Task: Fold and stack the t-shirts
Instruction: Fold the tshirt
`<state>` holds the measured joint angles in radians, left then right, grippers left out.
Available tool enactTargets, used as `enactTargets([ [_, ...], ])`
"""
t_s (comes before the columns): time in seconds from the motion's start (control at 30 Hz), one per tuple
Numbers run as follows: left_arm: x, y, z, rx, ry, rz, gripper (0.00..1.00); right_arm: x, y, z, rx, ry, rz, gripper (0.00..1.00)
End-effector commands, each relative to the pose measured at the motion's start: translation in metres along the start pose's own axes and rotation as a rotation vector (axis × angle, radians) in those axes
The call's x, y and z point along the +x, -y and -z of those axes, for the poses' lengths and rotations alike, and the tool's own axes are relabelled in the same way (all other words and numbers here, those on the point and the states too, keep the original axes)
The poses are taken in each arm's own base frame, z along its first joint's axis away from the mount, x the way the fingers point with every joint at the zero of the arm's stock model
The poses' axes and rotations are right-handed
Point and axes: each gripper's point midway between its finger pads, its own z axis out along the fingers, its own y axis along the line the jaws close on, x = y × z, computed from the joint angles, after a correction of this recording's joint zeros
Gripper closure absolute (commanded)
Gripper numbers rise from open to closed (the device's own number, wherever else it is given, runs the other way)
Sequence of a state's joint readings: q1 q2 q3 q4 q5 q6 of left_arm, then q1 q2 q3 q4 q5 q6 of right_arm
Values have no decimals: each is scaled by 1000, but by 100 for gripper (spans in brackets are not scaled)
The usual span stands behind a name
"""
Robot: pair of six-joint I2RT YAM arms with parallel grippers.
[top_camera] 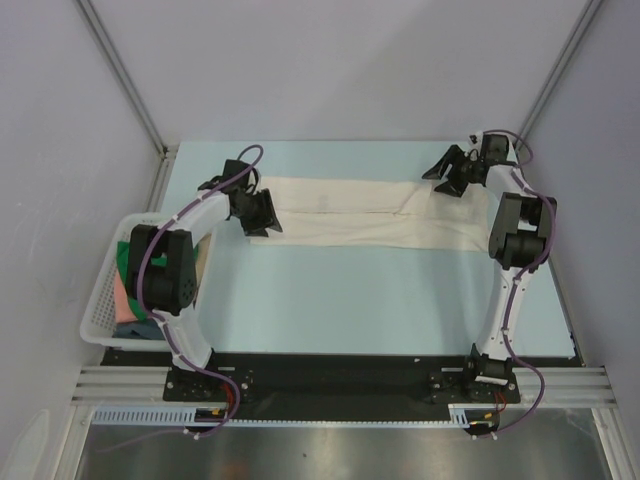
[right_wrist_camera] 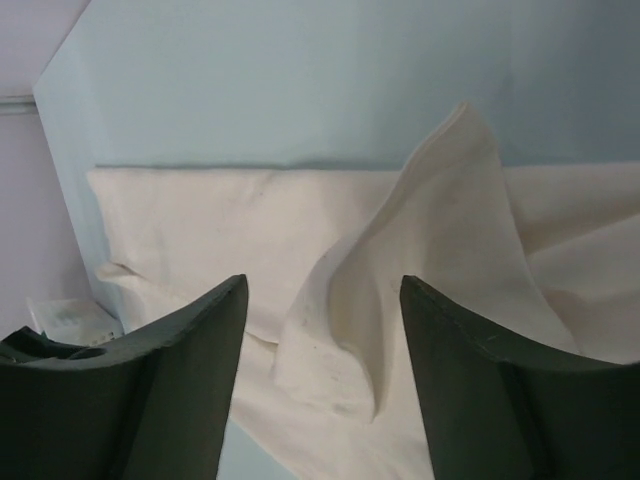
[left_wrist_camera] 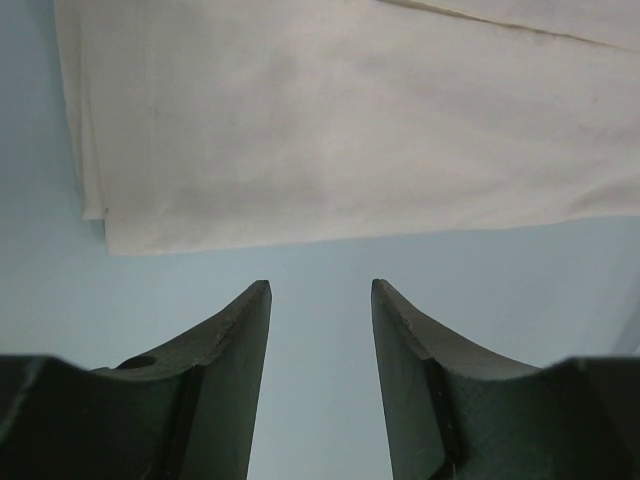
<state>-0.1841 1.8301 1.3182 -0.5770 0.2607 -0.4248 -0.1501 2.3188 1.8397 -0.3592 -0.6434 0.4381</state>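
A large cream t-shirt (top_camera: 360,215) lies folded into a long band across the far half of the table. My left gripper (top_camera: 262,215) is open and empty at its left end; in the left wrist view the cloth (left_wrist_camera: 340,120) lies just beyond the fingertips (left_wrist_camera: 262,292). My right gripper (top_camera: 447,172) is open above the band's right part, where a raised fold of cloth (right_wrist_camera: 420,270) stands up between the jaws without being held. Green, pink and dark blue shirts (top_camera: 130,300) lie bunched in the basket at the left.
A white lattice basket (top_camera: 100,310) stands at the table's left edge beside the left arm. The light blue table (top_camera: 350,300) ends at grey walls behind and on both sides. The arm bases are at the near edge.
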Motion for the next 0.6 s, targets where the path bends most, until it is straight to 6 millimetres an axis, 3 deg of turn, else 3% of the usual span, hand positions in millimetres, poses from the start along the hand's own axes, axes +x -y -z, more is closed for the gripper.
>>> enactTargets([
  [0.0, -8, 13, 14, 51, 43, -26, 49, 5, -22, -6, -50, -24, 37, 35],
  [0.1, -12, 15, 14, 54, 53, -29, 49, 15, -23, -6, -58, -34, 16, 44],
  [0.4, -14, 18, 16, 68, 58, -37, 49, 42, -14, -6, -41, -89, -14, 46],
  [0.57, -11, 17, 15, 74, 57, -35, 49, 48, -28, 6, -80, -85, -43, 54],
])
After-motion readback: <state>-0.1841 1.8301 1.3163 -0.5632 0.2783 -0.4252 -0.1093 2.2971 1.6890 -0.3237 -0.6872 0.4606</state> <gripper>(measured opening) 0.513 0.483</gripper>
